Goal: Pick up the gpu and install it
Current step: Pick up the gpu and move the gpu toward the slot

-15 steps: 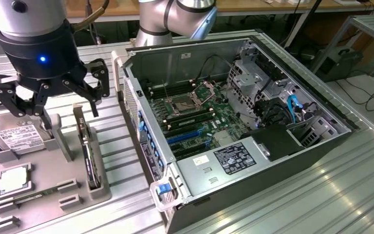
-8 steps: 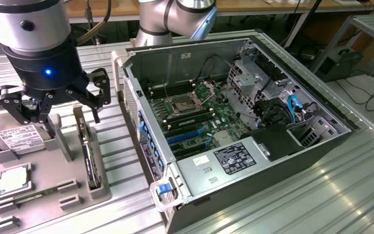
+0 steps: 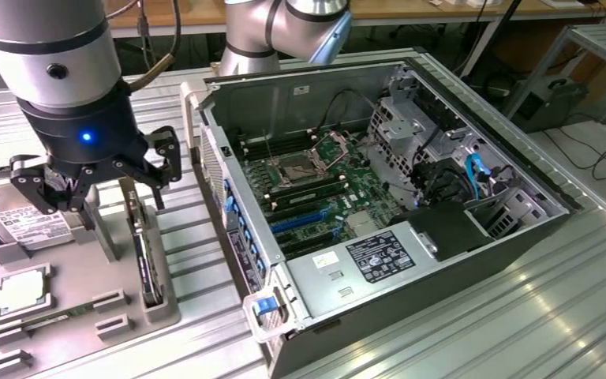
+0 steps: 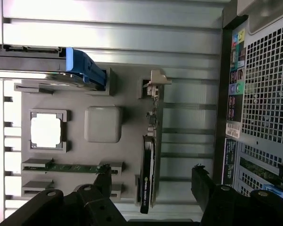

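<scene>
Gripper [image 3: 98,185] spread wide, empty, black fingers either side of gpu [image 4: 148,176], above it. Gpu thin, flat, standing on edge in slot along matte grey tray [image 4: 127,96] edge nearest perforated metal case [image 4: 269,84].

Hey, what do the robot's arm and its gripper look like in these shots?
The arm is a smooth silver-grey tube with rounded joints. Its lowest section is black and carries a small glowing blue light. The gripper is black too, built of bolted, jointed links.
</scene>
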`<state>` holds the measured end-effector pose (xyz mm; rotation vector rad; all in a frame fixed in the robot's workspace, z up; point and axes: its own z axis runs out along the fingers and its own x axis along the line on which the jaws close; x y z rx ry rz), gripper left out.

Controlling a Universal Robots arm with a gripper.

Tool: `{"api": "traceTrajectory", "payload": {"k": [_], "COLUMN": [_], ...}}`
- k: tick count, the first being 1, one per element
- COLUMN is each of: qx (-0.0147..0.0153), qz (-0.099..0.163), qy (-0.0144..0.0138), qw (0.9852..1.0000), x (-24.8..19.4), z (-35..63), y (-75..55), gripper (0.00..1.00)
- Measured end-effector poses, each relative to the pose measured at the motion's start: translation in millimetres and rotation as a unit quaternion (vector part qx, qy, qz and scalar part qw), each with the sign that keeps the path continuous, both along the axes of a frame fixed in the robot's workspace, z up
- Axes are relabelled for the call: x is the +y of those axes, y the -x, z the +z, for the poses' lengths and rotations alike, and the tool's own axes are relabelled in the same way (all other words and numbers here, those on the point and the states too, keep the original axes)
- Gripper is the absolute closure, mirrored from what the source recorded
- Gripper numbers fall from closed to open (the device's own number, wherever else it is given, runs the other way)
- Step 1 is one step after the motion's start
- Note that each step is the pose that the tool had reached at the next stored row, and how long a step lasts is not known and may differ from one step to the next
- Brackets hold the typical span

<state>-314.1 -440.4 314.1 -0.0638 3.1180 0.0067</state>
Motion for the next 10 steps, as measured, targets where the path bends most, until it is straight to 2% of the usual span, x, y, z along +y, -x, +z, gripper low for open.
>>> {"api": "traceTrajectory", "payload": {"k": [7, 10], "qx": [0.0, -0.0001], "qz": [0.0, 0.01], "qy": [0.0, 0.0], "qw": [1.0, 0.9999], "x": [0.0, 0.0], "z": [-16.0, -22.6], "y": [0.1, 0.1], "gripper": [0.22, 0.22]}}
